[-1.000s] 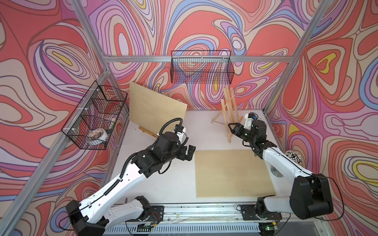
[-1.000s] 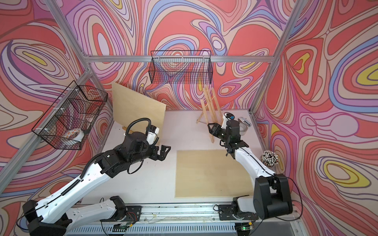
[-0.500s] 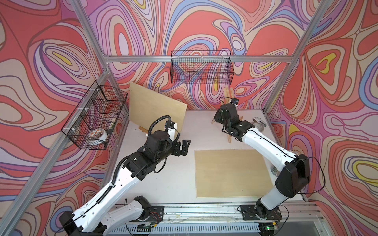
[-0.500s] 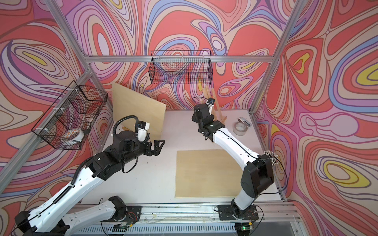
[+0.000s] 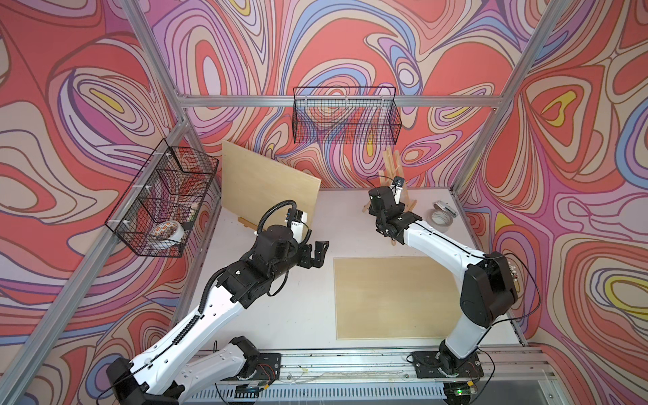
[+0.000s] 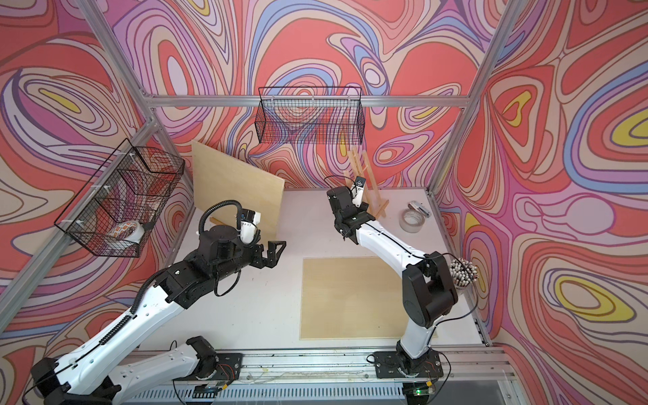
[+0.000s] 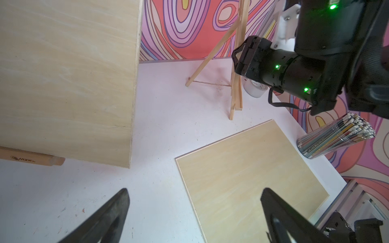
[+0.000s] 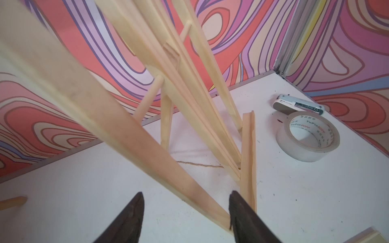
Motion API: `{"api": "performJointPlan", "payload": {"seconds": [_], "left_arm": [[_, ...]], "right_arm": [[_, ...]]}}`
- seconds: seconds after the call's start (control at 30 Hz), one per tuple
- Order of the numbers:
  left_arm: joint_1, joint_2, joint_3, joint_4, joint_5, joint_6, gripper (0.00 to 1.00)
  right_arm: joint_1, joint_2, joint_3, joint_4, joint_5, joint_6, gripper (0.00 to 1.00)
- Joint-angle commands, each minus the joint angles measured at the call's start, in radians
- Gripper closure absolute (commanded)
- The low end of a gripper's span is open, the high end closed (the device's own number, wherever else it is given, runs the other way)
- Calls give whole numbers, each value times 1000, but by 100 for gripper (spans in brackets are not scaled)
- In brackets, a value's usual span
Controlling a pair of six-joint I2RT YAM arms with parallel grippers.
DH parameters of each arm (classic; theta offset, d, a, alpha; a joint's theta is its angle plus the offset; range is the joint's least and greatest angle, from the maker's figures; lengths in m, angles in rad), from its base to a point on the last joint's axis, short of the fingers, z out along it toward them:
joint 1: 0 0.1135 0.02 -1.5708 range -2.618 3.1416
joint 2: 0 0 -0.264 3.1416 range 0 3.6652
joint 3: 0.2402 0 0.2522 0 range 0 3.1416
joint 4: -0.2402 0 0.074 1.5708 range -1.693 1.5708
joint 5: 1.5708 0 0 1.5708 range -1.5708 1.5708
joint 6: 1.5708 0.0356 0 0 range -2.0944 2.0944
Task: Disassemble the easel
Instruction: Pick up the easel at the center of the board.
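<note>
At one o'clock on the table (image 5: pixel 308 315), the right end effector (image 8: pixel 185 195), released and astride a leg of the easel (image 8: pixel 126 130), needed a square, low clench, while the left end effector (image 7: pixel 194 190) hung released.

The walls (image 5: pixel 333 42) all around are covered in big swirls of red, pink, purple, blue and yellow. A black wire basket (image 5: pixel 345 119) hangs on a silver metal bar (image 5: pixel 245 101) on the back wall, and below this basket lies a flat white table (image 5: pixel 298 308). A second wire basket (image 5: pixel 161 203) hangs to the left of the first basket, lower down, by a slanted silver bar (image 5: pixel 87 268).
</note>
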Motion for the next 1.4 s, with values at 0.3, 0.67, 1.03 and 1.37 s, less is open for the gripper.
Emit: {"api": "performJointPlan", "payload": {"seconds": [0.3,0.67,1.03,1.37], "left_arm": [[5,45,-40,86,67,16,0],[4,26,-74,136,104,26,0],[3,30,-89,182,148,27,0],[-5,10,-108,203,144,39,0]], "right_arm": [[3,141,95,-7,82,-142,47],[-15,151,86,-13,86,-145,66],[-19,175,105,-44,96,-147,85],[-21,154,74,-54,98,-139,96]]}}
